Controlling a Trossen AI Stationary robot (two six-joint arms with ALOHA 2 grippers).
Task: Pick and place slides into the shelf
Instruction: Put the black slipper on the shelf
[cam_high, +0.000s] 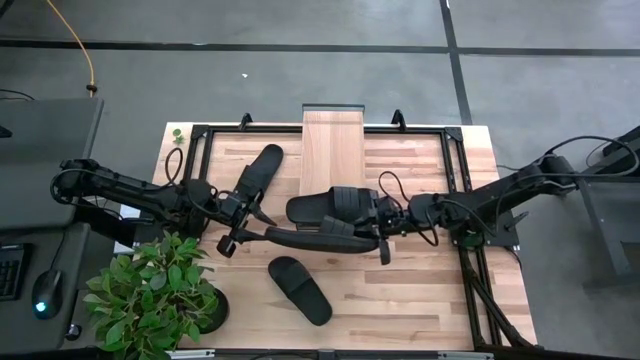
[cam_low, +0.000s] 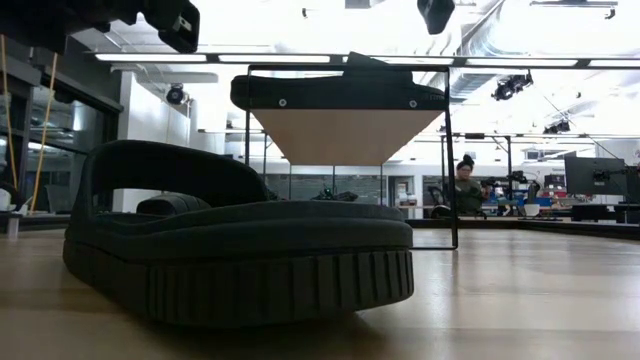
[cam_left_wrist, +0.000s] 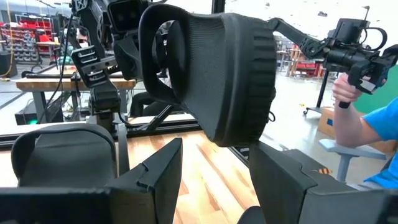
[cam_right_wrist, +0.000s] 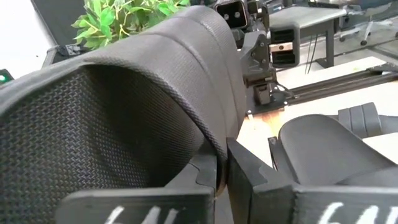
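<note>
A butcher-block desk (cam_high: 420, 290) in a workshop. The right hand (cam_high: 383, 222), clamped on the strap of a slide (cam_high: 320, 238) at mid-desk, holds it beside a second one near the shelf (cam_high: 331, 150). The left hand (cam_high: 240, 215) is half open and looks empty. Advice: lift clear of its neighbour, level the sole, then slide it in.

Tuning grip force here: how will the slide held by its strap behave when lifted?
The slide probably tilts and swings, since the right gripper pinches only its strap. The strap's woven-looking texture likely resists slipping, though it may flex.
</note>
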